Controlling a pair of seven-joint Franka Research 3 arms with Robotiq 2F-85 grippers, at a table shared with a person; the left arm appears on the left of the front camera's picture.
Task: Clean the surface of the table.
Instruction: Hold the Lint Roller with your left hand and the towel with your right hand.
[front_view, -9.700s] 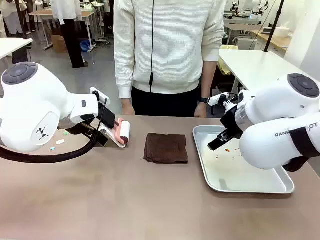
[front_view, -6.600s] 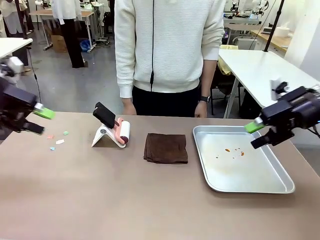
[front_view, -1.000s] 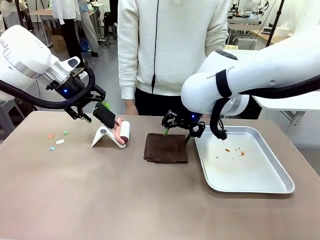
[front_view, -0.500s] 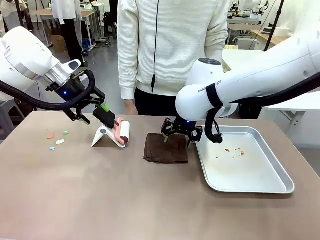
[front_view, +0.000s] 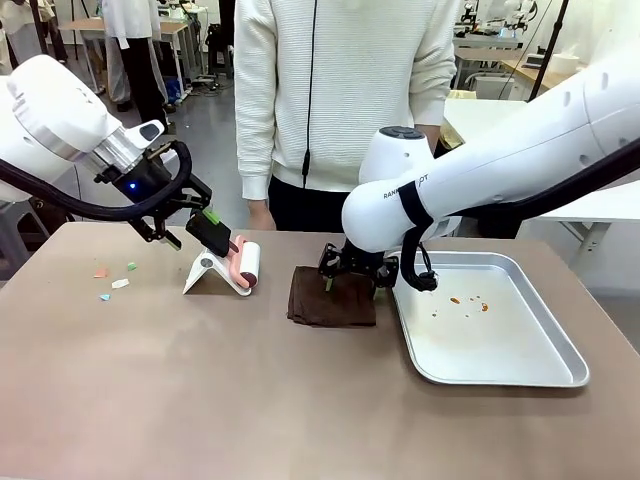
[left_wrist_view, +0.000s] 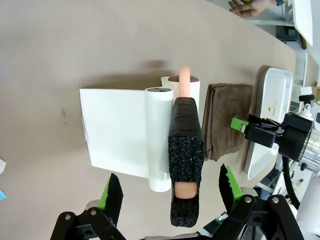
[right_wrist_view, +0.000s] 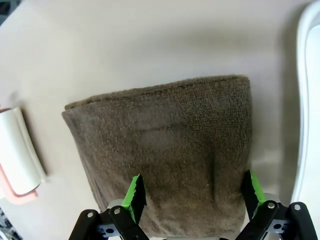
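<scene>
The brownish table (front_view: 250, 400) carries a few small coloured paper scraps (front_view: 112, 282) at its far left. A lint roller with a black handle (left_wrist_view: 185, 150) leans on a white stand (left_wrist_view: 115, 130). My left gripper (front_view: 200, 225) is open, its green pads (left_wrist_view: 112, 192) on either side of the handle's end. A folded brown cloth (front_view: 332, 297) lies mid-table. My right gripper (front_view: 352, 280) hovers open just above the cloth's (right_wrist_view: 165, 145) far edge, with nothing between the fingers (right_wrist_view: 134, 192).
A shiny metal tray (front_view: 540, 370) with a few crumbs (front_view: 465, 300) lies right of the cloth; its rim (right_wrist_view: 307, 100) is close to my right gripper. A person in a white sweater (front_view: 340, 90) stands at the far edge.
My right gripper has shifted left and lower, over the cloth's far edge. My left gripper has edged in around the roller handle.
</scene>
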